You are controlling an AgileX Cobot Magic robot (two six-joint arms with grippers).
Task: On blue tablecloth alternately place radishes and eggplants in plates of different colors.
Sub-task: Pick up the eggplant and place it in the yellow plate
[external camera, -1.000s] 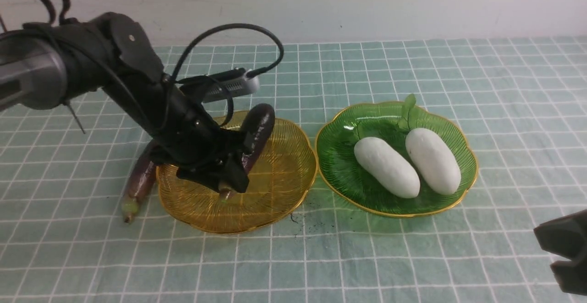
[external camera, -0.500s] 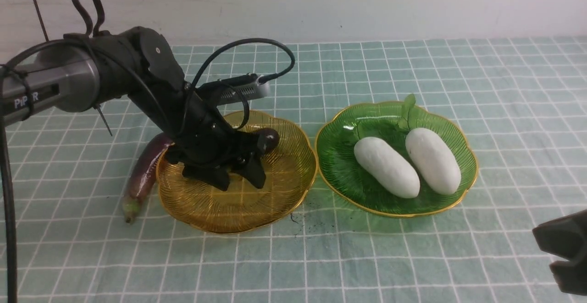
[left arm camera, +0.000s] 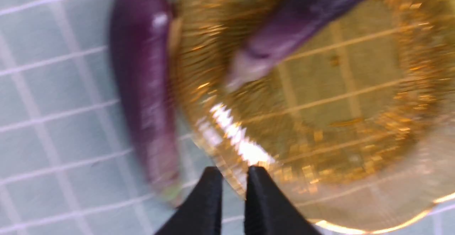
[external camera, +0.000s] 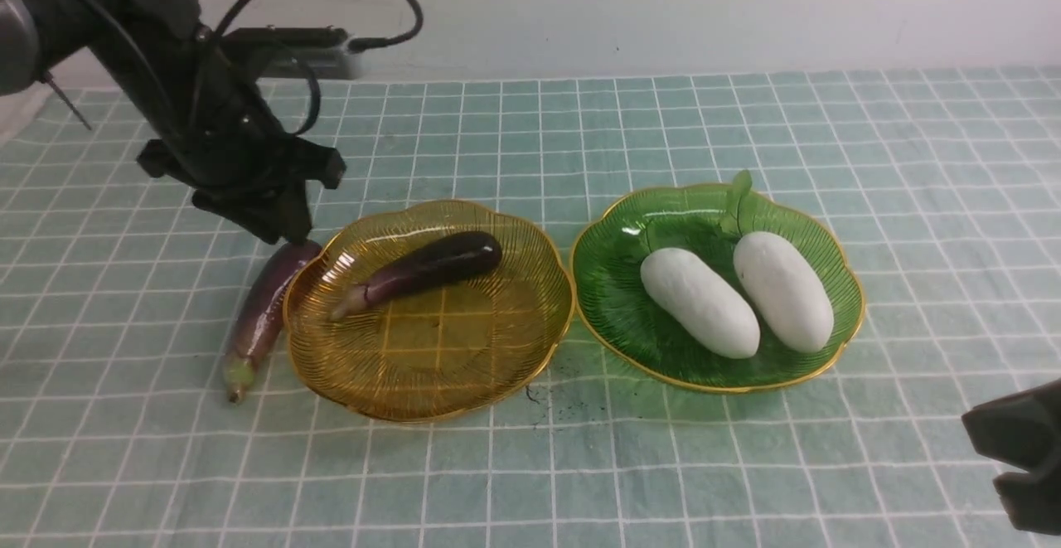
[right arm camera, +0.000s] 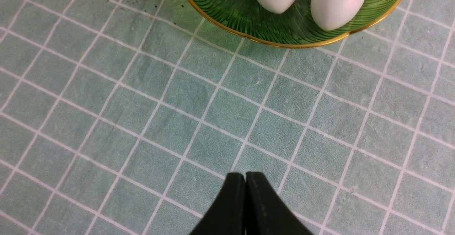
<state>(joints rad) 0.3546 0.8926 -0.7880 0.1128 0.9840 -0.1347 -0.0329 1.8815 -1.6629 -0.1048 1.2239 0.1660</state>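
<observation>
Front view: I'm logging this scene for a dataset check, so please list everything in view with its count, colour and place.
Blue tablecloth: one, pale teal with a white grid, covering the table.
Wall: one, white, behind the table.
Amber plate: one, amber-yellow with a gold rim, left of centre.
Green plate: one, green with a gold rim, right of the amber plate.
Radishes: two, white, side by side in the green plate.
Eggplants: two, dark purple, one in the amber plate, one on the cloth beside its left edge.
Left gripper: one, black, above the loose eggplant's far end, empty.
Right gripper: one, black, shut, near right corner.
</observation>
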